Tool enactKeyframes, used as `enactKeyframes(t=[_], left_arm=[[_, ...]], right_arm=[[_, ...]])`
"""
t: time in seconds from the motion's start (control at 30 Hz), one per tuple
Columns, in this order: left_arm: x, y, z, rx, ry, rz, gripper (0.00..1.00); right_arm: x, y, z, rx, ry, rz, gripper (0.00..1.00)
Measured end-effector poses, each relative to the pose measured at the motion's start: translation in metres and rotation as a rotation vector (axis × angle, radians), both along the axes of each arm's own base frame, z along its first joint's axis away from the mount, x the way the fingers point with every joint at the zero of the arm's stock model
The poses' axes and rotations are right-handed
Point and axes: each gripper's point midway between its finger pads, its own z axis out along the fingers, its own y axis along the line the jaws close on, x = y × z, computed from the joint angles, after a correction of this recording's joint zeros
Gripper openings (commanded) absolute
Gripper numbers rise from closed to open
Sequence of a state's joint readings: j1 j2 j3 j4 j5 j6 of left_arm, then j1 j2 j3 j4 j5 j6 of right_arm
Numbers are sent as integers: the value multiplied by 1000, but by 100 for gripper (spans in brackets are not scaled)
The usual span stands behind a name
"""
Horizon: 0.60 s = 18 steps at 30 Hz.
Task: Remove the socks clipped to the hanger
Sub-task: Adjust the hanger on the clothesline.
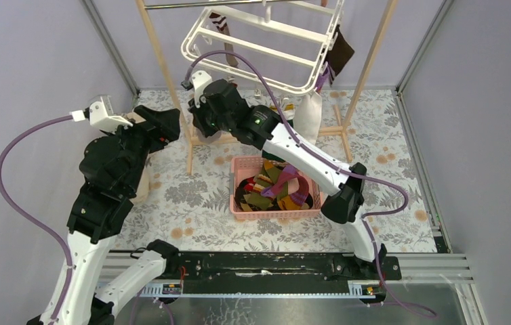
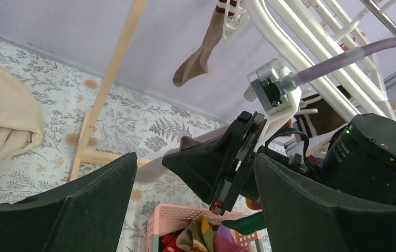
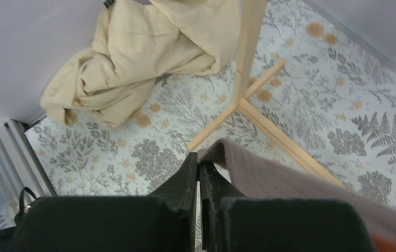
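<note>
1. The table [image 1: 192, 196], covered in a grey-and-orange floral cloth, carries everything noted below.
2. The light wooden pole frame [image 1: 162, 71] stands at the back of the table.
3. The white plastic rectangular hanger [image 2: 280, 37] hangs tilted within the frame, above the table's far side.
4. A crumpled beige cloth [image 3: 148, 47] lies on the table in the back left corner, beside a foot of the frame.
5. A pink plastic basket [image 1: 239, 166] sits mid-table and holds a heap of mixed socks [image 1: 276, 189] in yellow, purple, red and green.
6. Socks on the hanger:
   - a brown sock with a maroon-and-white striped cuff [image 2: 198, 60] hangs from a clip on the far side;
   - a dark brown sock [image 1: 341, 51] hangs at the right end.
7. The right claw [image 3: 197, 168] is raised below the hanger's left end. It is fully closed, pinching a grey-brown sock [image 3: 274, 176]. The sock's other end runs out of sight, so I cannot tell whether it is clipped.
8. The left claw [image 1: 165, 127] is raised just left of the right one, facing it. Its fingers are spread wide and hold nothing.
</note>
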State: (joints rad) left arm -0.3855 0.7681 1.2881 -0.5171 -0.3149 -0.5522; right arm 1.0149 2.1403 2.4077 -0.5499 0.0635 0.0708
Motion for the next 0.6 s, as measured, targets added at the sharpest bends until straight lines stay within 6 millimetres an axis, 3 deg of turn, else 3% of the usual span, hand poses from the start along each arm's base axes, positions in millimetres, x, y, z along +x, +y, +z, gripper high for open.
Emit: enactKeyframes(t=[0.13,0.23,0.33,0.6], left_arm=[[0,0,-5,8,19,-1,89],[1,-1,-6,9,24,-5,89],[2,-5,-8,7,30,-19,88],[11,-27,-12,-22,52,-111,88]], right_arm=[[2,-9,-21,-35,31,-2,0],[-17,-23,-43,-77,72,18,0],[-33,-40,-53,-91,94,24,0],[-64,-84,-32,-3,85,18,0]])
